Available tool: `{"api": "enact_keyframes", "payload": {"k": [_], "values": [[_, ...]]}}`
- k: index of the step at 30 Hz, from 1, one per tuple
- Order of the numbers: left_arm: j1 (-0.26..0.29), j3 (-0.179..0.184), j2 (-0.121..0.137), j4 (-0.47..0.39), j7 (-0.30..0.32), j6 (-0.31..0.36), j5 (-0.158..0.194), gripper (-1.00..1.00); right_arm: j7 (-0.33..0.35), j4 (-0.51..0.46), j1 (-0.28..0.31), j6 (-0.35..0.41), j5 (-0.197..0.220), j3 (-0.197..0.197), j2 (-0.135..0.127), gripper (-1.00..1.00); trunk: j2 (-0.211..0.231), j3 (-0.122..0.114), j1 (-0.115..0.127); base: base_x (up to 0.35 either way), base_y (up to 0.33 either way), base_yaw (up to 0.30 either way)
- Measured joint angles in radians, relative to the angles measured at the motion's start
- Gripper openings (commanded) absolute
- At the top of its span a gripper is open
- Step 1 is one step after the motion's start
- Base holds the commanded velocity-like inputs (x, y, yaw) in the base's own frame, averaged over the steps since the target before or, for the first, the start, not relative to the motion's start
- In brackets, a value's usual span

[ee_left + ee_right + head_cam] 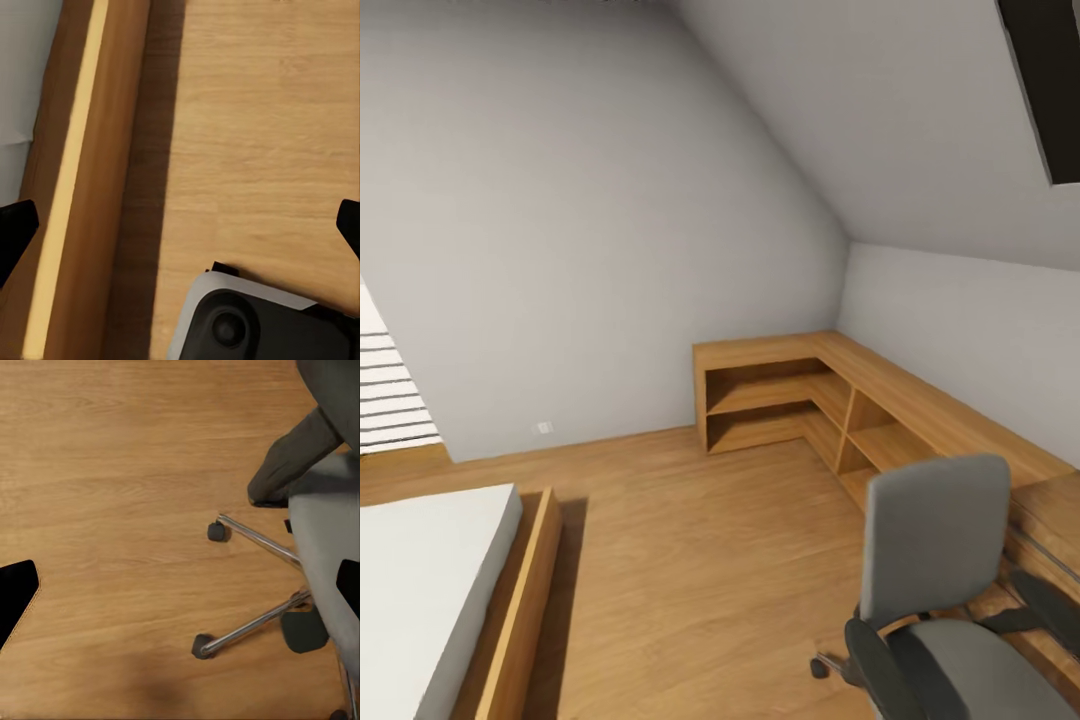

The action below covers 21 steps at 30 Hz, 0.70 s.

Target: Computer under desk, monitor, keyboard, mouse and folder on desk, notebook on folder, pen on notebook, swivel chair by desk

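While you look down from the head camera, the swivel chair sits at near right, its back toward the long wooden corner shelf unit along the right wall. A bed with a wooden frame lies near left. Seat looks bare from here; no folder visible on it.

Left wrist: left hand hangs over the floor beside the bed frame, fingertips wide apart, holding nothing — parked for travel, you'd judge.

Right wrist: right hand likewise spread and empty, above the chair's chrome legs and castors, near enough to reach the chair for repositioning.
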State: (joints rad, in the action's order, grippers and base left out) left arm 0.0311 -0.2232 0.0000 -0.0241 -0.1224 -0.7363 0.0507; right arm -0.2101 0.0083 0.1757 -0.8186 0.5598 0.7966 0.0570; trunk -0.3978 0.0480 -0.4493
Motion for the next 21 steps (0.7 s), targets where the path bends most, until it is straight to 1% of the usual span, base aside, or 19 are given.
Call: {"api": "enact_keyframes", "payload": {"k": [21], "values": [[0.000, 0.001, 0.000, 0.000, 0.000, -0.001, 0.000, 1.00, 0.000, 0.000, 0.000, 0.000, -0.003, 0.000, -0.001, 1.00, 0.000, -0.011, 0.000, 0.009, 0.008, 0.263]]}}
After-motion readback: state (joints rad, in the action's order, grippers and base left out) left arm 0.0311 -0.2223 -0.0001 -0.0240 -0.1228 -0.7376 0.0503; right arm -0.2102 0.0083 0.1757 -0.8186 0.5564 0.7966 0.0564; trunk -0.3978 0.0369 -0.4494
